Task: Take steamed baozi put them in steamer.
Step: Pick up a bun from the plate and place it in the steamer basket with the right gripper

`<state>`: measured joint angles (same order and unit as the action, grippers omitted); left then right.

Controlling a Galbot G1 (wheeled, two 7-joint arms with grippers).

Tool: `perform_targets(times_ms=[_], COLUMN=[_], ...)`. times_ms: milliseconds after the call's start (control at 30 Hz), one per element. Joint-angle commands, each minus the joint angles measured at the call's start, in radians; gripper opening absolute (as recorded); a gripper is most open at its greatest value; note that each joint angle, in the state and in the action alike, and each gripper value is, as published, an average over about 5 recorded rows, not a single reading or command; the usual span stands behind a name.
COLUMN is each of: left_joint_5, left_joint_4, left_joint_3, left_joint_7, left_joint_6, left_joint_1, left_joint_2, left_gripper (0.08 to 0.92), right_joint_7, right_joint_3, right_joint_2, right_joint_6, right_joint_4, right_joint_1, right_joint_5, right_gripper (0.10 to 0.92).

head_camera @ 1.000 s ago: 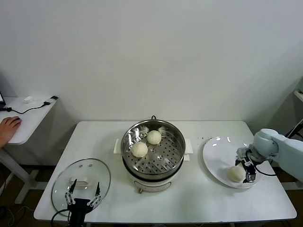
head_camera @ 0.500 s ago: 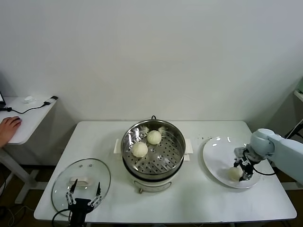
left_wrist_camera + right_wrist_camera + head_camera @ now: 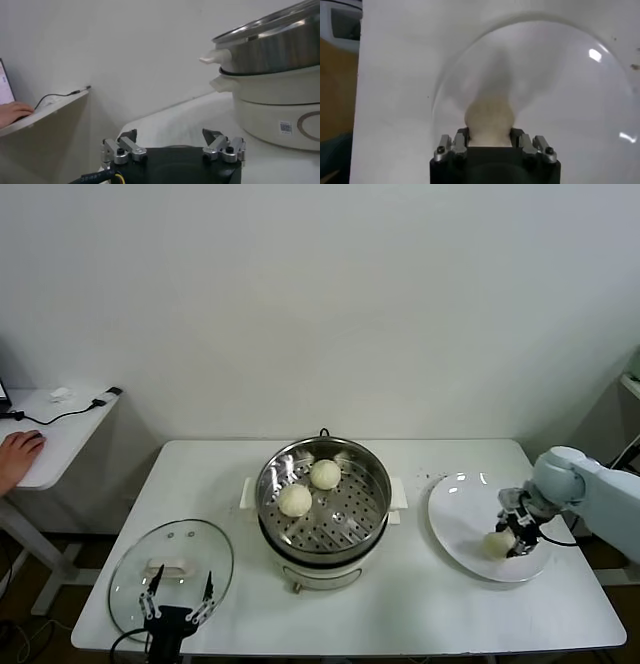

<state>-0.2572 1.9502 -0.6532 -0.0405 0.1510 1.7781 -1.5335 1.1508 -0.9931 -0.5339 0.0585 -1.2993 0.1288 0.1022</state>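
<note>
White table: steamer holding two baozi; plate with one bun, pinched by closed right gripper. Left gripper spread wide, empty, over glass lid.

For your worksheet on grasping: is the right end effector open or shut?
Shut: the right end effector pinches the baozi between both fingers over the plate.

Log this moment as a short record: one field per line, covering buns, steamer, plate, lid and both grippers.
buns in steamer: two baozi on the perforated floor
steamer: uncovered, centre of the table
bun on plate: one baozi, held
plate: white, on the steamer's right
glass lid: lying flat at the table's near left corner
right gripper: shut on the plate's bun
left gripper: open, idle, at the lid's near edge
</note>
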Motion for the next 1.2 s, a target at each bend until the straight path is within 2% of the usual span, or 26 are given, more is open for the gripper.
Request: perform_targets(times_ms=[33, 200, 400, 767, 1200], left_joint_5=[-0.003, -0.014, -0.016, -0.034, -0.047], left_joint_4=[0.004, 0.010, 0.009, 0.015, 0.003], left_joint_3=[0.001, 0.004, 0.005, 0.020, 0.016], left_joint_7=[0.002, 0.003, 0.002, 0.007, 0.007], left_joint_6=[-0.004, -0.011, -0.011, -0.005, 0.003], left_joint_1=[0.004, 0.011, 0.020, 0.033, 0.031], left_joint_2=[0.003, 0.003, 0.001, 0.001, -0.004], left_gripper=[0.823, 0.823, 0.823, 0.823, 0.823], right_joint_7=[0.078, 0.126, 0.133, 0.118, 0.083], right_joint_3=[-0.125, -0.249, -0.280, -0.188, -0.272], right_joint_2=[-0.058, -0.187, -0.366, -0.616, -0.687], right_joint_6=[-0.287, -0.465, -0.530, -0.535, -0.548], right_joint_4=[-0.053, -0.071, -0.104, -0.130, -0.186], right_joint_1=[0.349, 0.620, 0.728, 0.538, 0.378], right_joint_5=[0.074, 0.095, -0.001, 0.043, 0.069], right_gripper=[0.551, 0.555, 0.560, 0.560, 0.560])
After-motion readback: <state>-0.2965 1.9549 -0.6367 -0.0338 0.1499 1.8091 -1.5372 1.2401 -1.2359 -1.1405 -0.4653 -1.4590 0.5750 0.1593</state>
